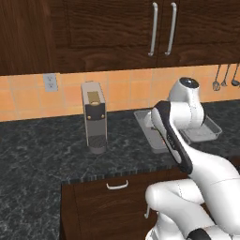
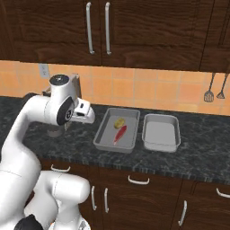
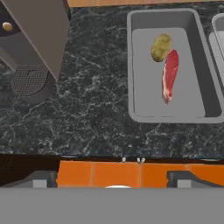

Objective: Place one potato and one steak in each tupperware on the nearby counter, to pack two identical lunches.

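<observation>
Gripper (image 2: 88,113) released, jaws wide, holding nothing, above counter (image 2: 202,148) left of trays. Potato (image 3: 161,47) and steak (image 3: 170,75) lie touching inside left tupperware (image 2: 104,143). Right tupperware (image 2: 161,144) beside it. Coffee machine (image 1: 94,117) far left.

You are looking at a counter (image 2: 197,139) of dark speckled stone with a dull polish. The 2 trays (image 2: 131,134) (image 2: 176,139) are showing as smooth matt grey. The steak (image 3: 170,75) is looking glossy red, the potato (image 3: 160,47) rough-skinned, the cabinets (image 2: 148,31) dark grained wood with shiny metal handles (image 2: 90,28).
</observation>
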Robot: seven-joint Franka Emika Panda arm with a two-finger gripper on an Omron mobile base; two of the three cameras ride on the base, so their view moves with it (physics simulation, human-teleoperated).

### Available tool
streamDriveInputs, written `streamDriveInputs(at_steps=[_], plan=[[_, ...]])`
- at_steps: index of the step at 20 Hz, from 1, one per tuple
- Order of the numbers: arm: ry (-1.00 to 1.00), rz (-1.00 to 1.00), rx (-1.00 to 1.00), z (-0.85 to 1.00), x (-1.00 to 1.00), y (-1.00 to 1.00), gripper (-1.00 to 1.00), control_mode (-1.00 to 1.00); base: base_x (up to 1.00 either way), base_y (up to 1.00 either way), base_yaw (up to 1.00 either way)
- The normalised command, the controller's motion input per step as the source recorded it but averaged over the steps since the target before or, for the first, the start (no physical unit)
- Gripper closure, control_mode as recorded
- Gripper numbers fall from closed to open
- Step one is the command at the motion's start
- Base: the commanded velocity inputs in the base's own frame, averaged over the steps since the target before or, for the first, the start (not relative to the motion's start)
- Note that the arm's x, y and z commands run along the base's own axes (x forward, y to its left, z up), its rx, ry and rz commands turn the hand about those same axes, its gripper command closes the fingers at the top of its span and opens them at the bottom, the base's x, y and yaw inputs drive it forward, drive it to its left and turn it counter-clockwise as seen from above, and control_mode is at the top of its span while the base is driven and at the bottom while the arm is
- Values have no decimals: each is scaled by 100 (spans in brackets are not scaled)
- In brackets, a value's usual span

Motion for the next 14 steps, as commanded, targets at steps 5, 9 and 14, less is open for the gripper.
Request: streamDriveInputs(at_steps=[5, 9, 14], plan=[[0, 0, 1, 96, -100, 9, -100, -100, 0, 0, 0], [0, 0, 4, 76, -100, 0, -100, -100, 0, 0, 0], [0, 0, 5, 48, -92, 3, -100, -100, 0, 0, 0]])
